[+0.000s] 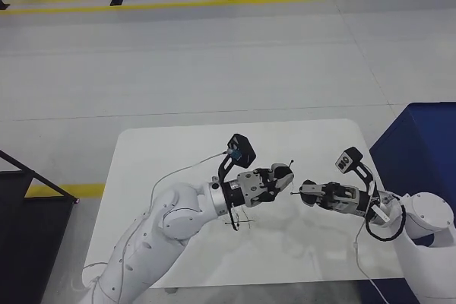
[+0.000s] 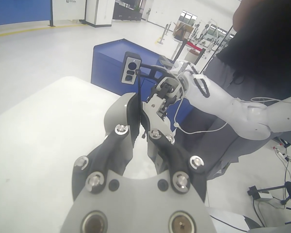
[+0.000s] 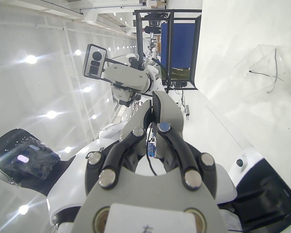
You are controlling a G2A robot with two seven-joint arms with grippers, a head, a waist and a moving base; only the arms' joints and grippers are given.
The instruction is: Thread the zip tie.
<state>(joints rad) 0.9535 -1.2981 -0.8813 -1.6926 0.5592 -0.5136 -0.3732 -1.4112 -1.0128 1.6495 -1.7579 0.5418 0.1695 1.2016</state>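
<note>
Black tie (image 2: pixel 138 83) is clamped in your left pincer (image 2: pixel 138 103), its head end standing above the fingertips, held over the table (image 1: pixel 159 167). Just beyond it, your right pincer (image 1: pixel 305 190) is pressed together, with a thin black tip (image 1: pixel 292 194) poking toward the left one. Risk: with slight misalignment the tail misses the head slot or buckles, and the tie could pivot in the grip.

Your top view looks down from above both arms and takes in the whole white counter (image 1: pixel 175 152) from rather far. The left wrist view sits close behind the left end effector (image 2: pixel 138 105) and faces over a counter corner toward the other arm. The right wrist view, rolled on its side, sits close behind the right end effector (image 3: pixel 153 103) and looks back, so all three share their meeting place.
</note>
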